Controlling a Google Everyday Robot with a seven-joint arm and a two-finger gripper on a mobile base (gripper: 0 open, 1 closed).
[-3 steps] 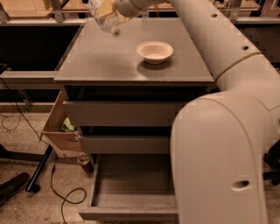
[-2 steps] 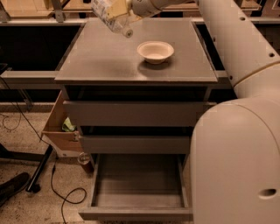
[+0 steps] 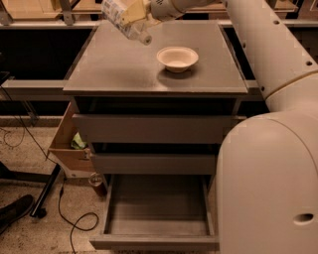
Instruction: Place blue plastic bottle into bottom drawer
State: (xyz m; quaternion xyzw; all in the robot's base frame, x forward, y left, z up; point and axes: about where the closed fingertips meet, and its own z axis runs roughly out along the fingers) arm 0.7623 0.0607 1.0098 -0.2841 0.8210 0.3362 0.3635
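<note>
— Far below the pincer, nearest to us, what stands open?

— That's the bottom drawer [image 3: 155,242], pulled well out so its grey floor shows. The robot's pale body [image 3: 268,188] bulks low and to the right of the pincer and covers the drawer's right corner.

— And off to the lower left of the pincer?

— A cardboard box [image 3: 64,144] leans against the cabinet's side, with a dark cable [image 3: 74,221] looping on the floor beneath it.

— Going up from the open drawer?

— Two upper drawers [image 3: 154,129] come next, both pushed in, one above the other. Over them is the table [image 3: 114,74], its flat grey top.

— What sits on it?

— A white bowl [image 3: 177,58] stands upright, down and to the right of the pincer and clear of it.

— And the pincer itself?

— The pincer [image 3: 130,15] hangs at the far end, above the table's rear left part, at the tip of the arm [image 3: 268,44] that sweeps in from the right. It is clamped on the blue plastic bottle [image 3: 118,17].

— How does the bottle lie?

— It is tilted, with its cap [image 3: 146,38] pointing down and right toward the bowl. It is in the air, touching neither table nor bowl, and well apart from the bottom drawer.
</note>
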